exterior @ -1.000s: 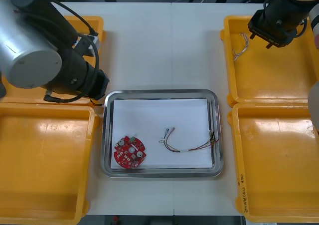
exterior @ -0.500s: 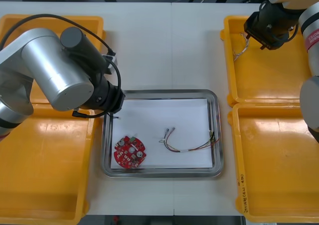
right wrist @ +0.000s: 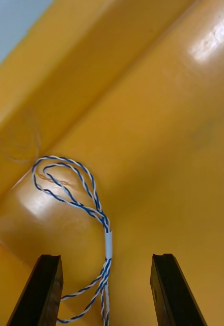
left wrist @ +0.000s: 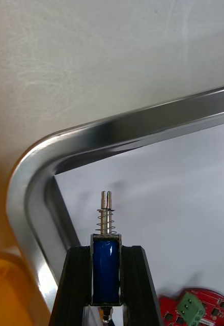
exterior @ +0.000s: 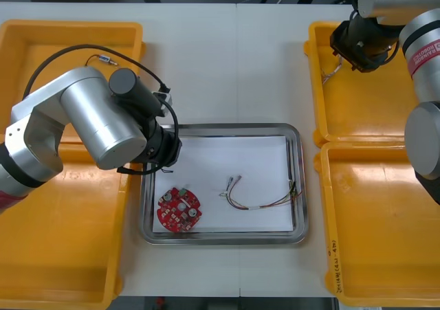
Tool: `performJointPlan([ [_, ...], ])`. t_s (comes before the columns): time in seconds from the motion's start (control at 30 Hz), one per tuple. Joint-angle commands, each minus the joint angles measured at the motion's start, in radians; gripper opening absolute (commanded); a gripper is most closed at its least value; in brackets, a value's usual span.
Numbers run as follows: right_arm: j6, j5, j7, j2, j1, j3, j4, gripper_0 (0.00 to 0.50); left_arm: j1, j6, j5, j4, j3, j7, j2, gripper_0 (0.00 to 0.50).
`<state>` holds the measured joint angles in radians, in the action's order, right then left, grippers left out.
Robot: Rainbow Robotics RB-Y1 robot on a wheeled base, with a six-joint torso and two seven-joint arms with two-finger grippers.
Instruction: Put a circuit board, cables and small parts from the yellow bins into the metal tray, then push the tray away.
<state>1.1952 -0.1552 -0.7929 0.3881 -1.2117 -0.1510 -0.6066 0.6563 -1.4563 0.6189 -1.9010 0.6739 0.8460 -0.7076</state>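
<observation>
1. Left gripper: poised at the upper left corner of the metal tray, left of centre in the front view. Its fingers are clenched on a small metal part.
2. Small metal part: a blue body wedged between the two fingers. A thin pin wound with a spring projects beyond the fingertips. It sits over the tray's white inside, just within the curved corner of the rim. Contact with the white surface cannot be judged.
3. Right gripper: in the upper right of the front view, over the inner far corner of the upper right yellow bin. Its fingers stand apart, released, grasping nothing.
4. Twisted blue and white cable: lying on the bin floor. Its white sleeve falls between the right gripper's fingers, a little beyond their tips and about midway between them. Its loop extends past them toward the bin wall. In the front view the cable is just beside the gripper.
5. Tray contents: a round red circuit board in the lower left of the tray, and a red and yellow cable to its right, apart from it. The board's edge lies near the left gripper's fingers.
6. Tabletop: light, carrying the tray at centre between the bins.
</observation>
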Motion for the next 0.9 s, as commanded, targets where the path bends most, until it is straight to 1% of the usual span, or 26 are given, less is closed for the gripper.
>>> performJointPlan([
  [0.03,-0.04,0.014,0.037,-0.014,-0.06,-0.03,0.024,0.5,0.043,0.051,-0.024,-0.006,0.047,-0.192,0.02,0.0],
  [0.3,-0.085,0.008,0.034,-0.017,-0.062,-0.07,0.057,0.5,0.043,0.056,-0.036,-0.006,0.064,-0.197,0.019,0.003],
  [0.33,-0.092,0.008,0.034,-0.017,-0.06,-0.076,0.062,0.5,0.045,0.056,-0.039,-0.006,0.064,-0.197,0.02,0.043],
  [0.37,-0.1,0.008,0.035,-0.017,-0.06,-0.082,0.068,0.5,0.043,0.056,-0.039,-0.006,0.064,-0.197,0.02,0.138],
  [0.4,-0.1,0.009,0.035,-0.017,-0.06,-0.084,0.068,0.5,0.045,0.056,-0.039,-0.006,0.064,-0.199,0.019,0.188],
  [0.43,-0.102,0.013,0.037,-0.018,-0.062,-0.085,0.068,0.5,0.045,0.056,-0.039,-0.006,0.064,-0.202,0.02,0.319],
  [0.47,-0.106,0.011,0.038,-0.02,-0.06,-0.087,0.068,0.5,0.043,0.06,-0.039,-0.006,0.064,-0.205,0.02,0.419],
  [0.5,-0.109,0.009,0.038,-0.02,-0.062,-0.09,0.068,0.5,0.043,0.065,-0.038,-0.006,0.064,-0.205,0.02,0.474],
  [0.53,-0.111,0.008,0.038,-0.02,-0.06,-0.096,0.07,0.5,0.043,0.07,-0.036,-0.006,0.064,-0.208,0.019,0.5],
  [0.63,-0.117,0.011,0.037,-0.023,-0.06,-0.111,0.083,0.5,0.045,0.07,-0.036,-0.007,0.064,-0.212,0.02,0.5],
  [0.8,-0.171,0.014,0.034,-0.028,-0.06,-0.114,0.134,0.5,0.045,0.07,-0.038,-0.015,0.064,-0.22,0.02,0.5],
  [0.9,-0.172,0.019,0.04,-0.032,-0.06,-0.114,0.137,0.5,0.045,0.067,-0.039,-0.027,0.062,-0.228,0.02,0.5],
])
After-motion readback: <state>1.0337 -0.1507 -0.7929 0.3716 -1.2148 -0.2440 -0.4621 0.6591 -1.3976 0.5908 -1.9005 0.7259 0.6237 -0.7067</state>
